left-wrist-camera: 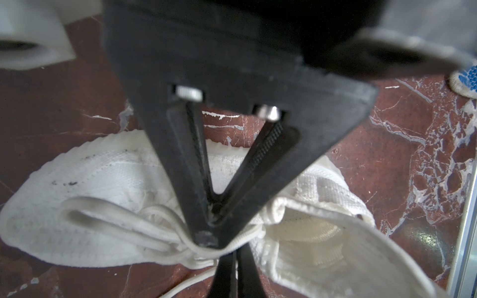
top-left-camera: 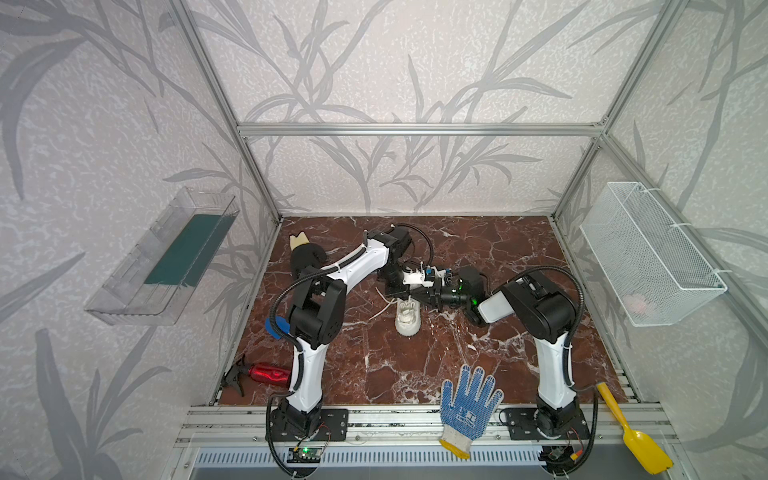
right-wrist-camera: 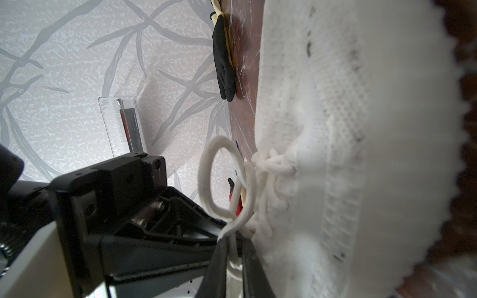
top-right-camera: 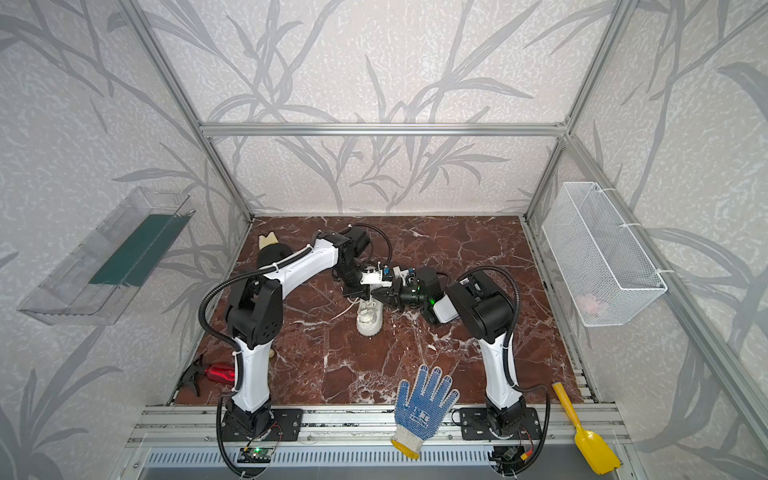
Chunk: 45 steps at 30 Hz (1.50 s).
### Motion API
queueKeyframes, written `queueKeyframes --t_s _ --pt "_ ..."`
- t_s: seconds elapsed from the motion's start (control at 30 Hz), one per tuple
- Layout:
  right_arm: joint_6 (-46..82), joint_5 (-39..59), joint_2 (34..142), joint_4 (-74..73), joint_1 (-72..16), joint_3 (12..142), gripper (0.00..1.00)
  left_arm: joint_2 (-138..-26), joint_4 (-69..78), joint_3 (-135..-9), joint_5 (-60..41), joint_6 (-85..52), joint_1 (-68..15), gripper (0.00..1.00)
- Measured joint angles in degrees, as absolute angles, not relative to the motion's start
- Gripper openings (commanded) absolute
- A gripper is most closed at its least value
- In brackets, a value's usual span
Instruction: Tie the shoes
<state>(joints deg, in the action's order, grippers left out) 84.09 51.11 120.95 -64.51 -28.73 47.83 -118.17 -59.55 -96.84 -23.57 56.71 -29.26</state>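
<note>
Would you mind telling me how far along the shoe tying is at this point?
Done: one loop is formed over the shoe. In hand: the left fingers pinch that loop's base, and the right fingers are still part open around a lace strand beside it. Left: no finished bow or tight knot shows yet.

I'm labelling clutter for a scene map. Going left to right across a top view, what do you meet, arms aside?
Leftmost first: clear tray → red spray bottle → sneaker → blue glove → yellow scoop.
</note>
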Motion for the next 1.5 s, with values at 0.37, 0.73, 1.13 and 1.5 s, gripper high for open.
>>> queueKeyframes --t_s 0.37,0.73,1.13,1.5 --pt "84.4 51.4 120.9 -65.5 -28.8 47.8 0.08 -118.2 -59.2 -96.8 -23.5 52.3 -29.3 0.0" --pt "83.8 51.4 120.9 -65.4 -28.8 47.8 0.0 -118.2 -59.1 -96.8 -23.6 49.9 -29.2 0.11" --pt "81.3 51.3 120.9 -64.7 -29.0 47.8 0.0 -115.3 -53.6 -92.8 -24.5 47.8 -27.4 0.35" --pt "78.5 51.5 120.9 -62.8 -29.2 47.9 0.0 -108.9 -45.5 -86.8 -30.6 42.5 -21.8 0.5"
